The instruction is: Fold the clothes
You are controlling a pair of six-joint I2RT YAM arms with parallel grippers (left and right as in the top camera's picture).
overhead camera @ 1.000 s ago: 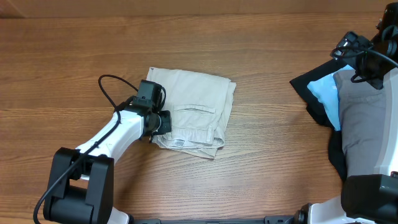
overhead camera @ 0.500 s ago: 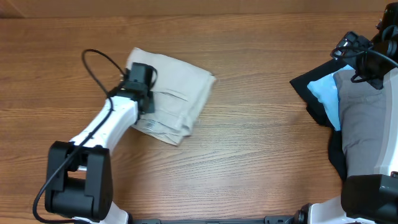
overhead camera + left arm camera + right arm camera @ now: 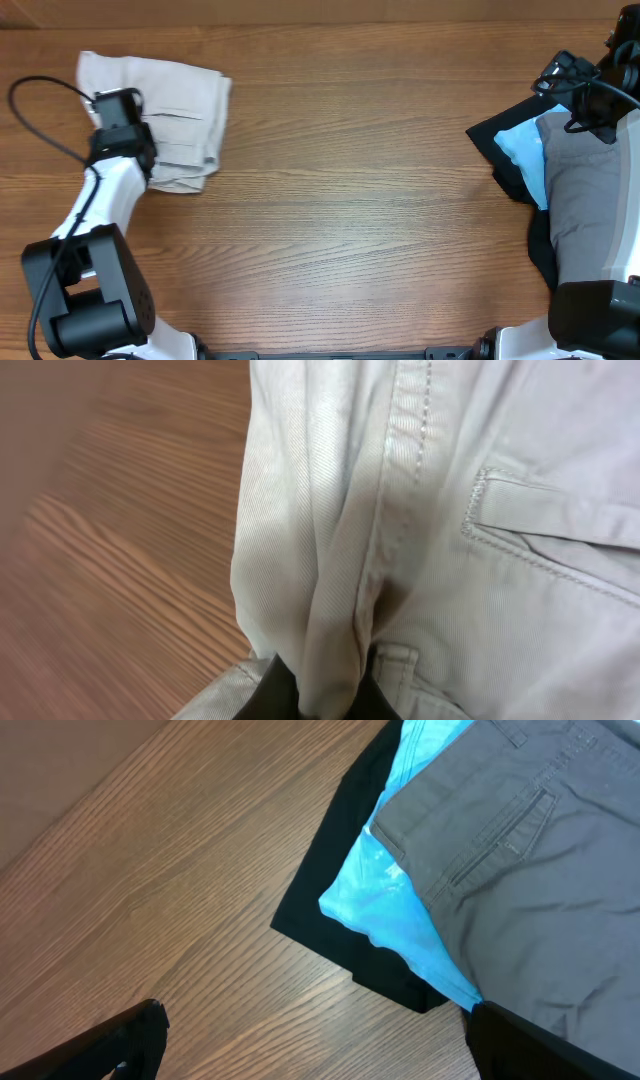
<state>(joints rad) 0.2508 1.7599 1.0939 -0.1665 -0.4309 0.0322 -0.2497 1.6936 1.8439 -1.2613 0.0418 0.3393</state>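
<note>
Clamping folded beige cotton shorts [image 3: 175, 110], left fingers [image 3: 268, 698] have dragged them toward the left edge of the bench [image 3: 380, 250]; right fingers [image 3: 125, 1045] gape.

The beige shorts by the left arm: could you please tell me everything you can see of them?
The beige shorts look like cotton twill. They are folded into a compact, slightly rumpled bundle held up at one edge over the wooden table, at its far left. A welt pocket with visible stitching faces up, and layered edges show along the near side. The left hand is shut on a pinched ridge of fabric at the bundle's edge. Nothing else touches them.
</note>
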